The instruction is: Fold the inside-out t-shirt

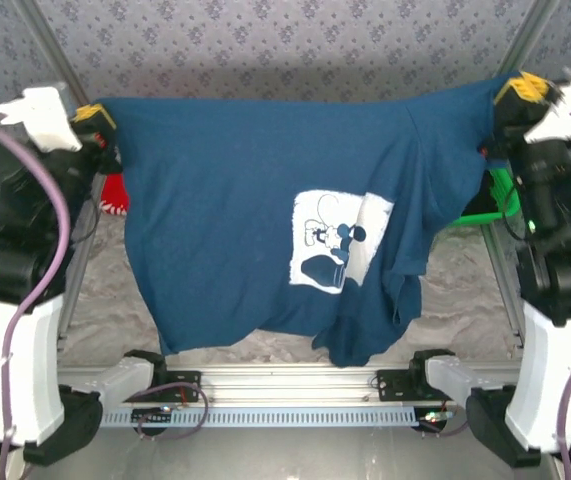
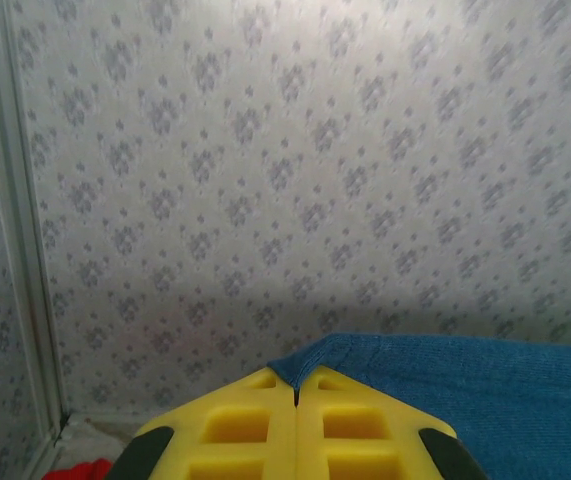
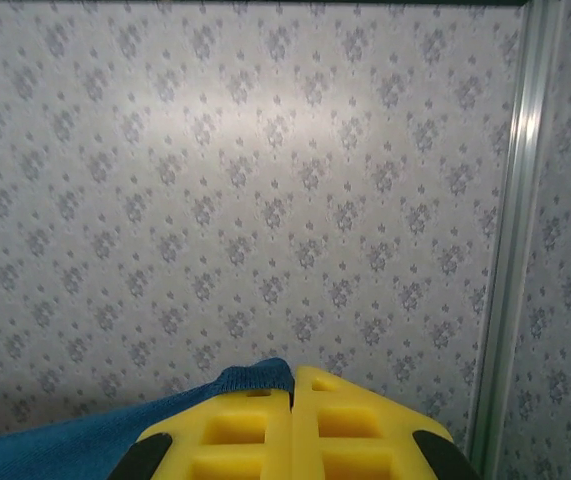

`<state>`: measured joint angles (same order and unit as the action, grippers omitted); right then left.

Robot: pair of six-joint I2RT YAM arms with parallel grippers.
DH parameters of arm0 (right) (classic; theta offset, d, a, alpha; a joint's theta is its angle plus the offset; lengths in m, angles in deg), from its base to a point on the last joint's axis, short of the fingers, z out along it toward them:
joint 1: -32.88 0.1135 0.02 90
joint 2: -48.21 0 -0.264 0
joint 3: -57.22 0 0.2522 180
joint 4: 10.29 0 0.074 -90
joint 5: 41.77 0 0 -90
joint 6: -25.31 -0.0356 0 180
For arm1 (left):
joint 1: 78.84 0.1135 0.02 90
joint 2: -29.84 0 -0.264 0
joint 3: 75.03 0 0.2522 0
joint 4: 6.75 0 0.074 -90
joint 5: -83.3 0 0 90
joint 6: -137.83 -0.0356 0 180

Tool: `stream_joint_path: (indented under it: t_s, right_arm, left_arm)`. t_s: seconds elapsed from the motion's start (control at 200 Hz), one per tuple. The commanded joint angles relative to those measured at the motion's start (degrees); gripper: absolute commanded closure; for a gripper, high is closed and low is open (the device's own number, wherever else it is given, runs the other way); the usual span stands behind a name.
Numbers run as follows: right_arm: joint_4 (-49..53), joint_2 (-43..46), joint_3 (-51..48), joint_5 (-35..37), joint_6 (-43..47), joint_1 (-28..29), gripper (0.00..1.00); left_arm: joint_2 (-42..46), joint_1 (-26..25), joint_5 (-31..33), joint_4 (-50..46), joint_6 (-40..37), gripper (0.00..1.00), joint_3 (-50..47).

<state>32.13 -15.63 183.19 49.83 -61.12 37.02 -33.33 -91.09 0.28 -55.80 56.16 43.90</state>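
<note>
While the knit navy t-shirt (image 1: 225,200) hangs spread (white print (image 1: 337,240)), left gripper (image 2: 296,392) and right gripper (image 3: 292,388) clamp its corners.

The t-shirt (image 1: 235,200) hangs as a wide curtain between the left tool (image 1: 95,125) at 10 o'clock and the right tool (image 1: 515,95) at 2 o'clock. Each tool is pinched closed on an upper corner, so the middle of the table (image 1: 115,320) is screened off. Bare table lies open at 7 and 5 o'clock, below the hem. A red garment (image 1: 113,195) sits just beside the t-shirt's edge at 9 o'clock, and a green bin (image 1: 495,195) crowds 3 o'clock. Metal frame posts (image 1: 503,280) fence both sides, a rail (image 1: 295,385) bars 6 o'clock, and the patterned wall (image 2: 265,150) stands ahead of both tools.
</note>
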Motion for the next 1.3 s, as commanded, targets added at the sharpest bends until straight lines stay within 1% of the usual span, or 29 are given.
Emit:
stream_joint_path:
  t_s: [0.0,0.075,0.155,0.245,0.325,0.41,0.45,0.515,0.615,0.65,0.7,0.735,0.804,0.874,0.929,0.989,1.084,1.129,1.184,1.229,1.294]
  right_arm:
    - [-5.67,-7.88,-0.93,2.86,2.22,-0.27,1.00]
    - [-6.75,-13.50,2.06,1.94,1.92,-0.29,1.00]
    - [-7.55,-19.16,8.00,1.34,0.22,-0.21,1.00]
    - [-5.66,-25.74,18.78,0.66,-1.28,-0.27,1.00]
    - [-2.58,-31.55,29.40,-1.48,-3.07,-0.25,1.00]
    - [-0.30,-34.86,37.35,-3.31,-4.46,-0.06,1.00]
    - [-0.20,-35.13,38.80,-3.97,-4.91,0.08,1.00]
    - [-0.33,-34.01,38.37,-5.08,-5.33,0.33,1.00]
    - [2.23,-30.25,34.12,-5.85,-4.92,0.77,1.00]
    - [3.38,-27.87,30.11,-5.76,-4.65,0.91,1.00]
    - [4.35,-23.55,23.19,-5.49,-4.42,1.04,1.00]
    - [4.34,-19.86,16.01,-4.68,-4.28,1.20,1.00]
    - [4.22,-12.21,1.39,-3.37,-5.67,1.57,1.00]
    - [5.51,-4.89,-12.92,-1.94,-7.66,2.50,1.00]
    - [8.55,-0.44,-23.09,-2.31,-9.39,3.29,1.00]
    - [12.56,3.44,-34.09,-2.20,-11.93,3.89,0.99]
    - [18.45,6.84,-49.96,-4.16,-16.96,3.95,0.96]
    - [18.61,7.87,-55.00,-6.63,-19.20,3.96,0.95]
    - [16.82,8.96,-60.56,-10.56,-22.59,4.10,0.95]
    - [14.39,9.24,-64.55,-13.53,-25.22,4.16,0.94]
    - [11.68,7.98,-67.53,-15.20,-27.46,4.25,0.93]
  left_arm:
    - [-7.17,3.01,2.60,4.48,-0.34,1.00,-1.29]
    - [-13.52,5.74,-0.38,3.76,1.69,1.00,3.23]
    - [-18.67,7.55,-2.65,3.03,2.93,1.00,9.86]
    - [-22.66,8.82,-4.76,2.06,4.08,1.00,17.26]
    - [-25.45,9.96,-6.92,0.49,5.28,1.00,24.52]
    - [-27.61,10.51,-9.23,-1.57,6.05,1.00,31.55]
    - [-28.24,10.66,-10.29,-2.67,6.29,1.00,33.97]
    - [-28.50,10.75,-11.62,-4.89,6.19,1.00,36.46]
    - [-26.48,10.73,-13.47,-6.87,5.87,1.00,34.06]
    - [-24.94,10.70,-15.02,-7.11,6.29,1.00,30.92]
    - [-21.49,10.76,-17.55,-5.80,7.74,1.00,23.23]
    - [-18.18,10.76,-19.60,-3.97,9.55,1.00,15.05]
    - [-10.71,10.67,-23.64,3.90,13.33,1.00,-4.31]
    - [-3.31,10.57,-24.46,8.38,16.33,1.00,-21.39]
    - [1.05,10.32,-26.04,9.26,17.30,1.00,-33.40]
    - [4.68,10.04,-28.58,7.67,17.42,1.00,-44.79]
    - [9.98,8.24,-31.07,8.13,20.15,1.00,-62.82]
    - [11.73,6.57,-31.11,9.07,22.43,1.00,-69.51]
    - [12.82,3.69,-30.06,10.40,25.76,1.00,-74.28]
    - [13.06,1.50,-30.28,13.25,28.08,1.00,-77.09]
    - [12.20,-0.74,-28.55,14.78,29.45,1.00,-78.74]
